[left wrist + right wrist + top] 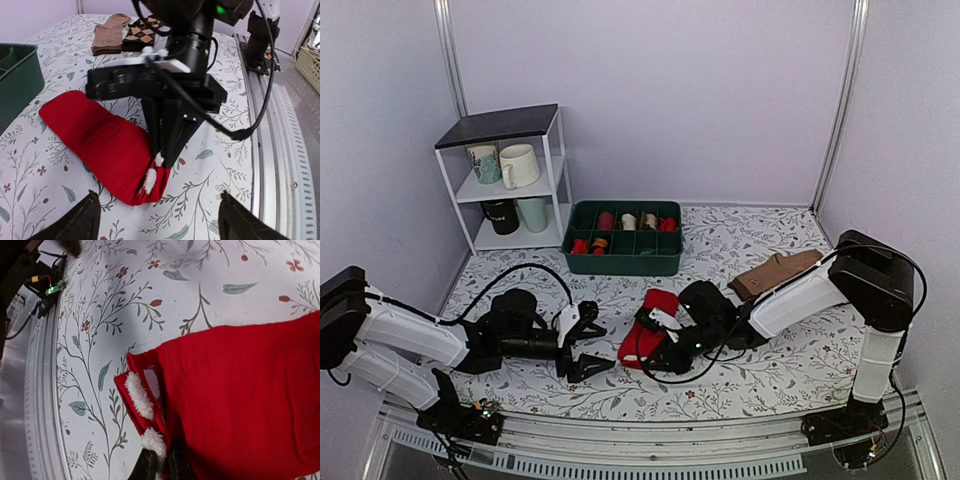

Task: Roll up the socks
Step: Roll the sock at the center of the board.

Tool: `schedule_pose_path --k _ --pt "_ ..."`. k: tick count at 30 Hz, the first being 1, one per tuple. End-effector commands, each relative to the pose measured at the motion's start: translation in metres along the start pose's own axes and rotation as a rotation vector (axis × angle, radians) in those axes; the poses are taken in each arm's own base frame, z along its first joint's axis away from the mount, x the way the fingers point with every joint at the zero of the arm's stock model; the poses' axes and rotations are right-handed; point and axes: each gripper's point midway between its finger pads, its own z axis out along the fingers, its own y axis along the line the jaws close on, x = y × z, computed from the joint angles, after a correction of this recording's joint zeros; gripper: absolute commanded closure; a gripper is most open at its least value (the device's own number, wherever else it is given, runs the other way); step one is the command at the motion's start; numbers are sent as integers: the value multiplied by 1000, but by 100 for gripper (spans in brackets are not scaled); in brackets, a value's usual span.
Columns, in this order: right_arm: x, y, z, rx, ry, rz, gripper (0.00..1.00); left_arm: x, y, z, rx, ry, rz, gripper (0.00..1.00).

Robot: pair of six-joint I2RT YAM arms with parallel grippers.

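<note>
**Right gripper (159, 466) pinches the socks (95, 135) at their near end**

Its jaws are clamped on that end, and the socks lie flat on the table (227, 112). To roll well, turn the end over tightly with both layers together. The left gripper (592, 343) waits nearby, wide and empty. The tan sock (110, 32) and argyle sock (145, 30) lie side by side, out of the way.

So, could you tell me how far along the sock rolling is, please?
Nothing is rolled yet: the red socks lie flat. In hand: the right fingers are shut on one end of them. The left fingers stand open, apart from them. The whole rolling is left.
</note>
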Motion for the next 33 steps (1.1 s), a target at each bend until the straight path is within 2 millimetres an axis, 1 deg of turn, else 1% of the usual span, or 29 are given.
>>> schedule_pose_path --k 1,4,9,13,17,20,23,26,28,30,33 --pt "95 -8 -4 -8 380 494 95 -13 -16 4 75 -19 127 22" --pt "103 -5 -5 -30 424 600 95 -7 -23 8 113 -4 167 26" --pt "109 -5 -5 -28 456 648 95 9 -33 16 189 51 176 30" --pt "110 -3 -7 -36 462 655 95 22 -29 27 182 93 165 29" --pt "111 -2 -6 -45 461 658 95 21 -23 37 161 97 181 29" --pt "111 -2 -4 -50 462 664 95 22 -26 45 176 108 185 31" --pt "113 -2 -4 -49 464 664 95 26 -26 54 172 126 185 35" --pt "114 -2 -5 -51 463 665 95 35 -23 63 162 167 162 41" --pt "114 -1 -5 -57 458 666 95 41 -24 67 172 185 149 43" --pt "114 -1 -5 -60 455 671 95 42 -25 68 175 184 144 45" --pt "115 -1 -4 -61 453 675 95 45 -21 72 153 194 138 47"
